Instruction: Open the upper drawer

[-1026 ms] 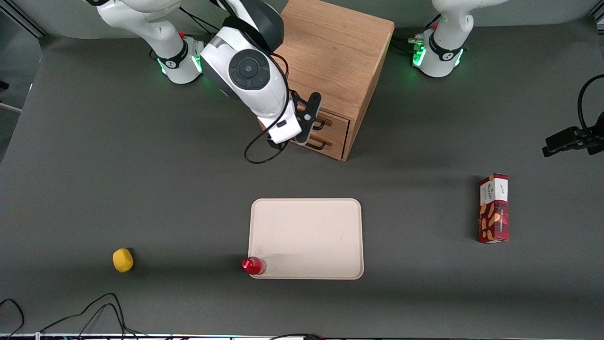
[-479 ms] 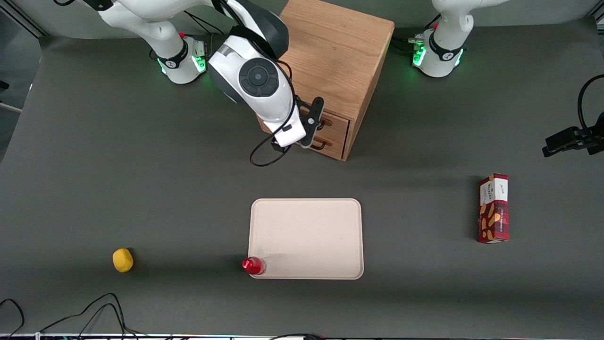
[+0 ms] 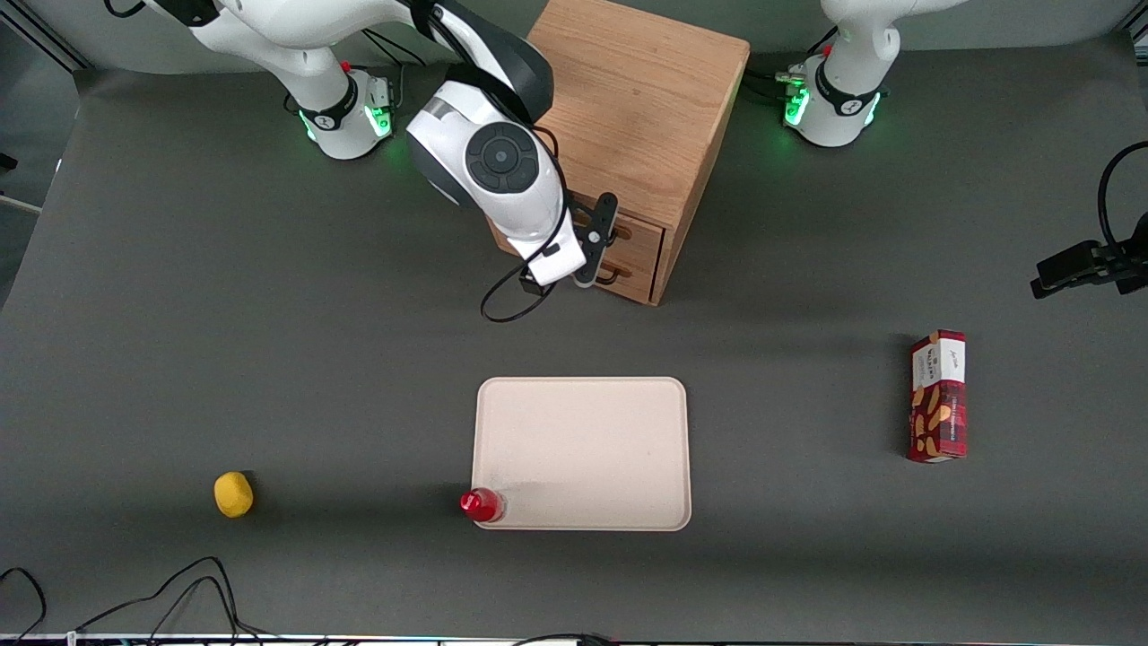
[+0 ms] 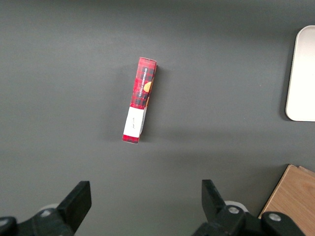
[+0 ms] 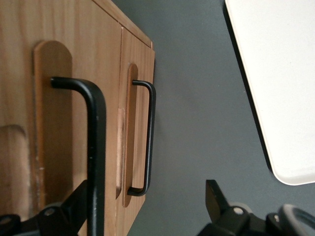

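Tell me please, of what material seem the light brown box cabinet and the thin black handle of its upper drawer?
The light brown box cabinet looks like oak-type wood, matte, with visible grain. The upper drawer's thin black handle looks like bent metal rod, painted satin black. The open gripper sits at that handle.

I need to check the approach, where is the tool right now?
In the front view the open tool sits in front of the cabinet, at the upper drawer handle.

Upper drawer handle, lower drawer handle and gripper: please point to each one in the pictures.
upper drawer handle (image 5: pixel 97 147), right wrist view, on its long black bar.
lower drawer handle (image 5: pixel 151 137), right wrist view, on its long black bar.
gripper (image 5: pixel 147 209), right wrist view, open, in front of the cabinet, around the upper handle.
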